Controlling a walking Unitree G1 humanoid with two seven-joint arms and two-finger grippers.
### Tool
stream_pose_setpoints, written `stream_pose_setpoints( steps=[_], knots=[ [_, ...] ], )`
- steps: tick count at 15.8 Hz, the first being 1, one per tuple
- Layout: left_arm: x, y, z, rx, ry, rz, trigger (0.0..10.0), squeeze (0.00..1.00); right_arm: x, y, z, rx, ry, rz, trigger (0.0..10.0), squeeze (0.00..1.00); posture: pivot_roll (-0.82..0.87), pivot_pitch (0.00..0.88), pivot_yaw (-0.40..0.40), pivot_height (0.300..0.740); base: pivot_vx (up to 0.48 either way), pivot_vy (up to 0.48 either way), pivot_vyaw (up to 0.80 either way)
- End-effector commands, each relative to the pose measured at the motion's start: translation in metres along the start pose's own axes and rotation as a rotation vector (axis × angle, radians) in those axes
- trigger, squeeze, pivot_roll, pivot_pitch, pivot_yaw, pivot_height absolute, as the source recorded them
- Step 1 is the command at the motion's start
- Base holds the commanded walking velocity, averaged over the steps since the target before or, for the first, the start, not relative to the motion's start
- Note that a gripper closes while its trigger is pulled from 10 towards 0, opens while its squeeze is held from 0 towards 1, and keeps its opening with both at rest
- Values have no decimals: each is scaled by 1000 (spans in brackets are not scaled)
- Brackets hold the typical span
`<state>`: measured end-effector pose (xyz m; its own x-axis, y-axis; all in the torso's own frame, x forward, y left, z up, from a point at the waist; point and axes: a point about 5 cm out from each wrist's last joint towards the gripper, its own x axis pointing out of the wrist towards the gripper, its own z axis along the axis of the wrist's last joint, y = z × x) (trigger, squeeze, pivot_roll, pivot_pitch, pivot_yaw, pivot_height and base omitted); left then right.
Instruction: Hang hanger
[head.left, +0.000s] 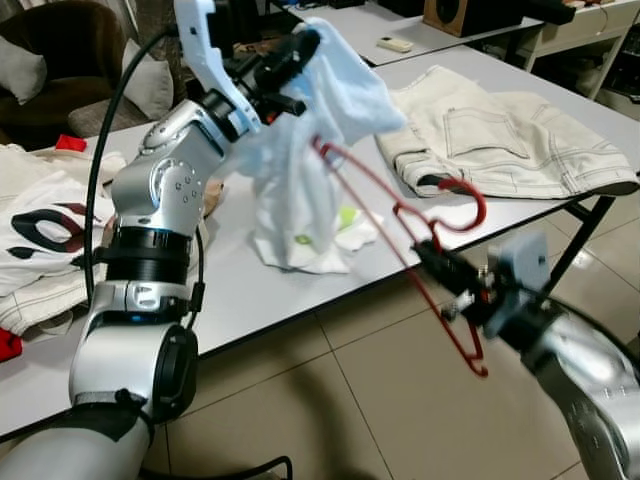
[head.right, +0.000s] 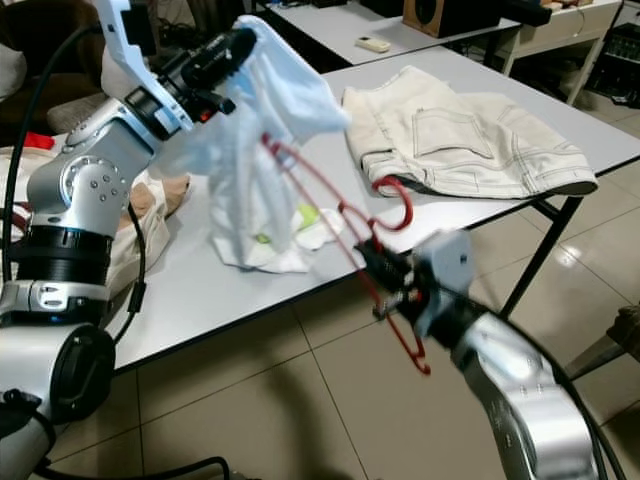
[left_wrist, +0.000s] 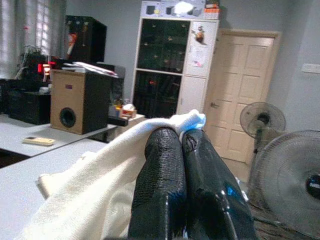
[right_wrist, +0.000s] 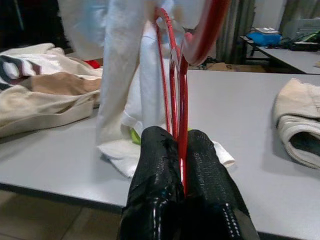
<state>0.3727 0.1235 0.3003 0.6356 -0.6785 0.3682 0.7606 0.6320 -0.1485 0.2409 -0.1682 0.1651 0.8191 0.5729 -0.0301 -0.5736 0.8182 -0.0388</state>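
My left gripper (head.left: 305, 45) is shut on a white garment (head.left: 300, 190), holding it up above the grey table (head.left: 250, 290) so its hem rests on the tabletop. In the left wrist view the cloth (left_wrist: 100, 185) is pinched between the fingers (left_wrist: 160, 190). A red wire hanger (head.left: 400, 230) has one end in front of the garment, and its hook (head.left: 470, 205) curls up to the right. My right gripper (head.left: 440, 262) is shut on the hanger near its hook, just past the table's front edge. The right wrist view shows the red wire (right_wrist: 179, 100) between the closed fingers.
Beige trousers (head.left: 500, 135) lie on the table's right part. More clothes (head.left: 50, 235) are piled at the left end. A remote (head.left: 394, 44) sits on a second table behind. A brown armchair (head.left: 60, 50) stands at the back left. Tiled floor (head.left: 350, 400) lies in front.
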Motion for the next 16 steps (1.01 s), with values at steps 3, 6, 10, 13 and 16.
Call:
stream_pose_setpoints(
  steps=[3,6,10,13,16],
  knots=[
    [-13,4,21,7,-48,-6,0,0,2,-18,4,-36,-10,-56,10000,0,-194,0,93,740,0,0,0],
    [-28,22,34,-31,-109,118,0,0,0,-37,23,-18,-123,-145,10000,0,-184,0,83,740,0,0,0],
    [-50,36,19,-34,-36,249,0,0,-8,-57,39,10,-217,-238,10000,0,-185,0,90,740,0,0,0],
    [-53,44,2,-7,53,363,0,0,-8,-48,36,24,-223,-200,10000,0,-179,0,89,740,0,0,0],
    [-46,41,-25,53,175,428,0,0,-9,-43,29,59,-210,-213,10000,0,-171,0,84,740,0,0,0]
  ],
)
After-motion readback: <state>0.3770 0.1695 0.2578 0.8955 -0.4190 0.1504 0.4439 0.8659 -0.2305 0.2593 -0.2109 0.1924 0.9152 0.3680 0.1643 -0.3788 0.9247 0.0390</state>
